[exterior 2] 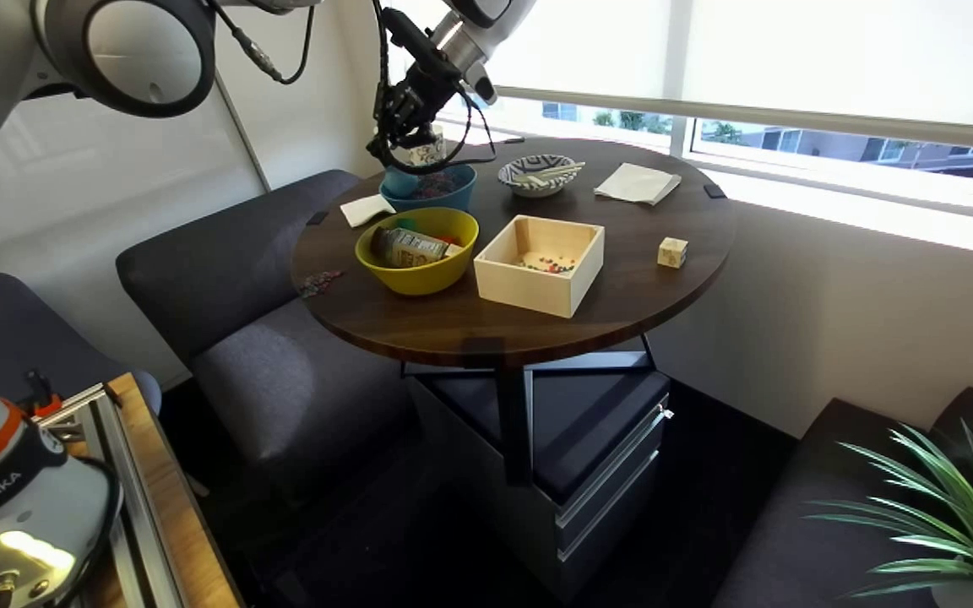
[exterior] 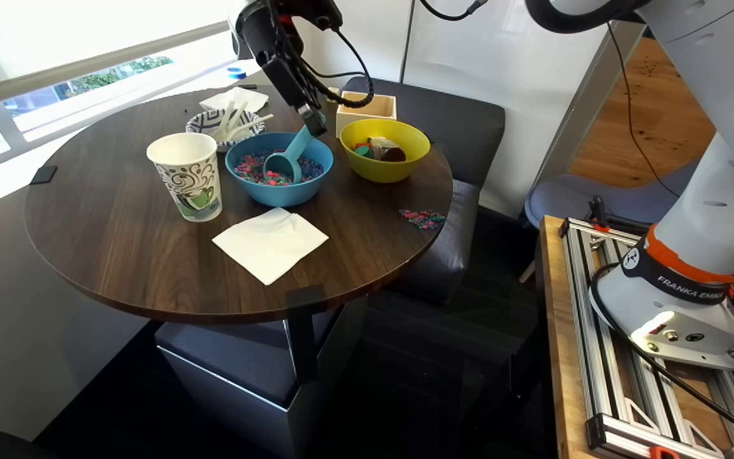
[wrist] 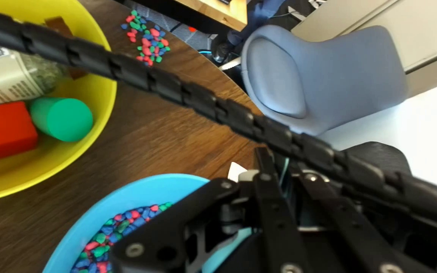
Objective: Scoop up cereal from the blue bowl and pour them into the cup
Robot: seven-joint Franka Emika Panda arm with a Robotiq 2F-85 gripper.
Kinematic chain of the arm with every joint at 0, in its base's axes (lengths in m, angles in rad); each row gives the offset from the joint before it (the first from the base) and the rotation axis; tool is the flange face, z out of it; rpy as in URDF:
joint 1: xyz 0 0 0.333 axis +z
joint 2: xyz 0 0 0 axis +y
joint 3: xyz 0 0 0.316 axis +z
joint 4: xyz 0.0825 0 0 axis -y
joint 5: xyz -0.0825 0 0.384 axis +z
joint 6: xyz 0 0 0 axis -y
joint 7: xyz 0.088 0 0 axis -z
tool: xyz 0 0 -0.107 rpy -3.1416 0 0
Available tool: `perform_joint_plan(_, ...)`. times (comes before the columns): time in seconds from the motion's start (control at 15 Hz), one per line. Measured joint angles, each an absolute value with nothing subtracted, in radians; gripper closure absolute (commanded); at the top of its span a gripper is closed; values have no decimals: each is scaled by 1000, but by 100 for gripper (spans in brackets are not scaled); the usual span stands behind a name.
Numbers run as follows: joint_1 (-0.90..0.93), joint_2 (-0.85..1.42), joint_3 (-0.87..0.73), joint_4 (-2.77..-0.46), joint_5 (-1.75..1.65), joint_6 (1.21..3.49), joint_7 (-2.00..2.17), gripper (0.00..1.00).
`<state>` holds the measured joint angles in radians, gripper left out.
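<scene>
The cereal (exterior: 250, 168) lies in the blue bowl (exterior: 278, 195), and in an exterior view I see the blue scoop (exterior: 292, 153) angled into it, head down among the pieces. My gripper (exterior: 313, 120) is clamped on the scoop's handle. The cup (exterior: 192, 182) stands upright just beside the bowl. Similar pieces (exterior: 423, 219) lie on the table (exterior: 118, 255) near its edge.
</scene>
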<state>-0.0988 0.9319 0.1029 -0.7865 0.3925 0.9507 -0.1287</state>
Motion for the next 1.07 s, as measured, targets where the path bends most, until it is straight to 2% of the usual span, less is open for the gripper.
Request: perform_joint_plan(1.07, -262, 1017, 143, -718, 733, 942, -22, 98)
